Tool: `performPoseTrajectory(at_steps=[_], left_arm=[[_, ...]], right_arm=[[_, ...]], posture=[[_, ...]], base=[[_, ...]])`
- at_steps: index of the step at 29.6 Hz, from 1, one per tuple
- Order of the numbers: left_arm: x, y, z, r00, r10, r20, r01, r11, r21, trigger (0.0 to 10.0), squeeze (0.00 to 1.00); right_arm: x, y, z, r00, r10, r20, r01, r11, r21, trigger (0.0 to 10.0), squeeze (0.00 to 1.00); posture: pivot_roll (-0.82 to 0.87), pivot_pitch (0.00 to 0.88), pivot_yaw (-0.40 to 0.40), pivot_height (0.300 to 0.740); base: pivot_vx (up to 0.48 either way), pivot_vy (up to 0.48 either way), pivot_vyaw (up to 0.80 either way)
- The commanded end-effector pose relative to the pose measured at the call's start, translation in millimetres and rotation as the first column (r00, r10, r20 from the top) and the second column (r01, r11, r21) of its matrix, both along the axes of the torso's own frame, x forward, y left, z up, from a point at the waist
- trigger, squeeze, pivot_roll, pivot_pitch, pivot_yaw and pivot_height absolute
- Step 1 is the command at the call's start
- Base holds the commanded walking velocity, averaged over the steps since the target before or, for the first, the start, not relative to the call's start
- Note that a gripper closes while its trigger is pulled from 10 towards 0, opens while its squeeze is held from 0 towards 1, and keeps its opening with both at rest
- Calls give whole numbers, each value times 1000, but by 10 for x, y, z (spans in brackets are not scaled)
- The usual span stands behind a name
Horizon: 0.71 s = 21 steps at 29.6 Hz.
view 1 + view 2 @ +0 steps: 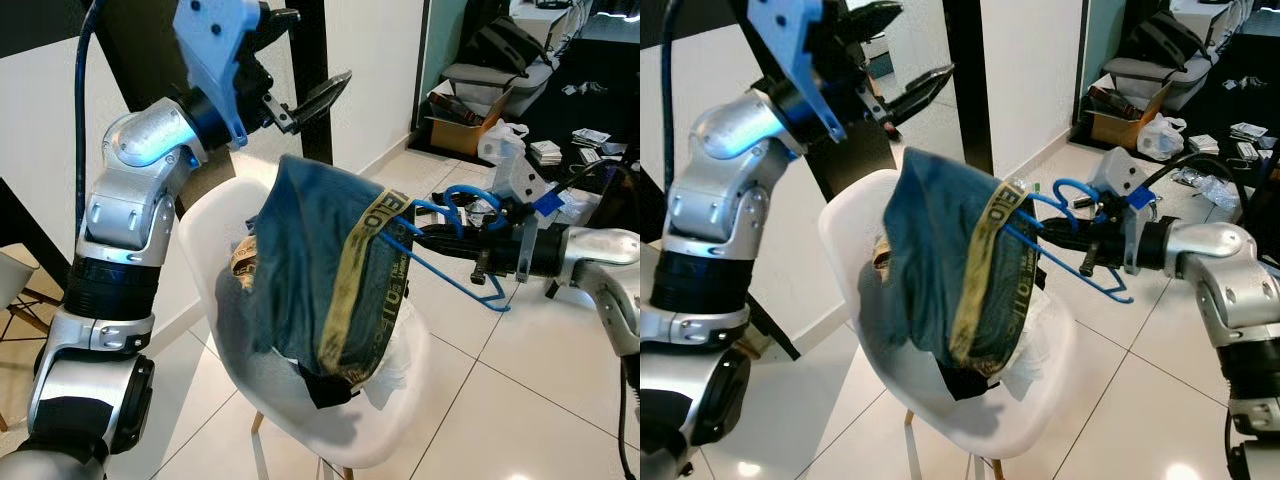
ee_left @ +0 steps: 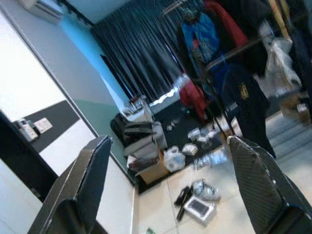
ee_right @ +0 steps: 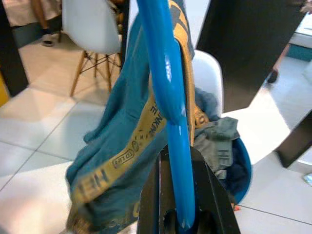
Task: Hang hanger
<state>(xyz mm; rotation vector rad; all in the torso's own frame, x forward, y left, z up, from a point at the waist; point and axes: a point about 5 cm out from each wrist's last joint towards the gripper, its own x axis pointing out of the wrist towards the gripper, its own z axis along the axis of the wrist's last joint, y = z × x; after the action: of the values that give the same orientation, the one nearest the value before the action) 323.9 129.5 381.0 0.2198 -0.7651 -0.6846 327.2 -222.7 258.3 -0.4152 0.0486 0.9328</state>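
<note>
A blue plastic hanger [image 1: 452, 277] carries a teal garment [image 1: 305, 265] with a yellow lettered band [image 1: 362, 265]. The garment hangs over the seat of a white shell chair [image 1: 300, 425], where more crumpled clothes lie. My right gripper [image 1: 440, 237] reaches in from the right and is shut on the hanger just under its hook [image 1: 465, 195]. In the right wrist view the blue hanger bar [image 3: 168, 87] runs up from between the closed fingers. My left gripper [image 1: 313, 50] is raised high, nearer the camera than the chair back, open, with nothing between its fingers [image 2: 83, 185].
A black pillar [image 1: 310, 60] and a white wall stand behind the chair. At the back right are a cardboard box [image 1: 462, 130], a white bag [image 1: 503, 140] and loose items on the floor. A clothes rack [image 2: 219, 53] and dark curtain stand further off. White tiled floor lies on the right.
</note>
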Motion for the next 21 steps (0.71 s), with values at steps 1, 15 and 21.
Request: performPoseTrajectory(at_steps=[1,15,21], left_arm=[[-20,64,-15,1000,-1,-17,0,999,-54,10000,1000],[-229,-577,-1042,958,-72,-278,45,994,-102,10000,0],[-330,-824,-1317,934,-26,-357,-19,992,-121,10000,0]], right_arm=[[18,-8,151,998,-7,64,6,1000,15,10000,0],[88,92,570,989,53,139,-68,992,104,10000,0],[145,177,780,978,78,195,-105,986,130,10000,0]], posture=[[-70,0,67,740],[-70,0,51,740],[-68,0,44,740]], base=[[0,0,0],[0,0,0],[0,0,0]])
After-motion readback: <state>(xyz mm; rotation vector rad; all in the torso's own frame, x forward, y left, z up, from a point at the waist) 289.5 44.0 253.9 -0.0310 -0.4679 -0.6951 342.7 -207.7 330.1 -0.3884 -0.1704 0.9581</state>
